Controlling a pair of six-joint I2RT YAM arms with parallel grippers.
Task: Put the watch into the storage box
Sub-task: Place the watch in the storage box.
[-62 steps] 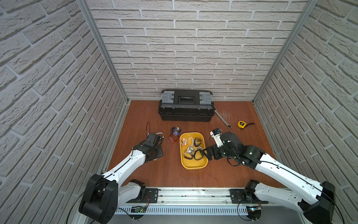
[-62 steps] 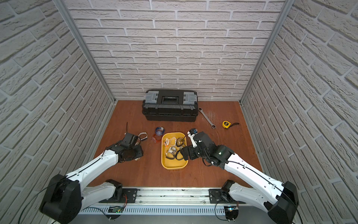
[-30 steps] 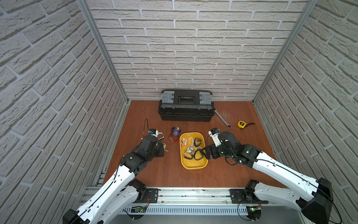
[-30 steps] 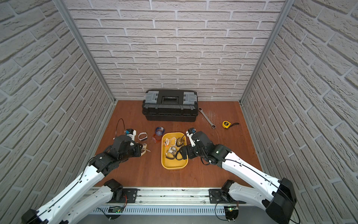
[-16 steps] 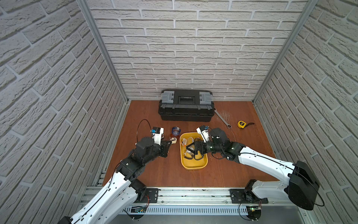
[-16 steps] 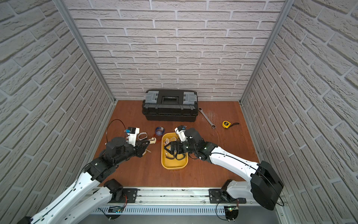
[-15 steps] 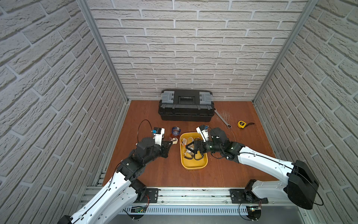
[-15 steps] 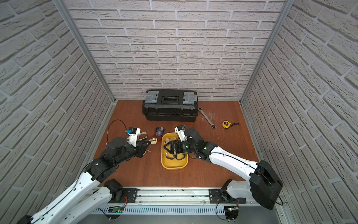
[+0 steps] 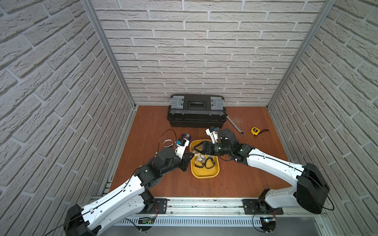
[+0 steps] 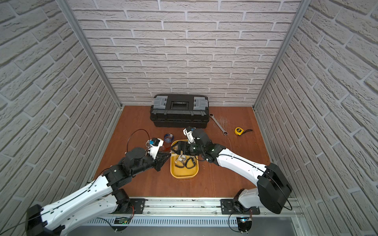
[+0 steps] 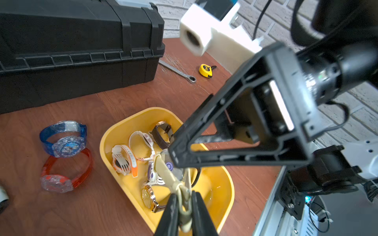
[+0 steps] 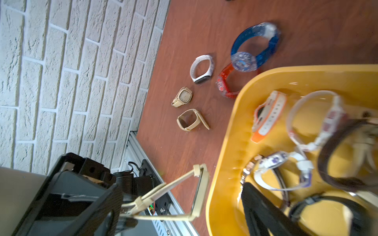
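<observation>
Watch [image 11: 165, 173] light, strap floppy: left fingers [image 11: 170, 216] pinch strap end at storage box [image 11: 106, 134] rim; right fingers [image 12: 261, 210] wide.

Glossy yellow plastic storage box [image 11: 124, 127], matt blk plastic toolbox [image 11: 71, 51], wood-grain table [image 11: 61, 208], shiny metal wrench [image 11: 176, 70]

Storage box [image 12: 229, 132] cut off by frame; dark watch [image 12: 323, 163] inside blurred.
</observation>
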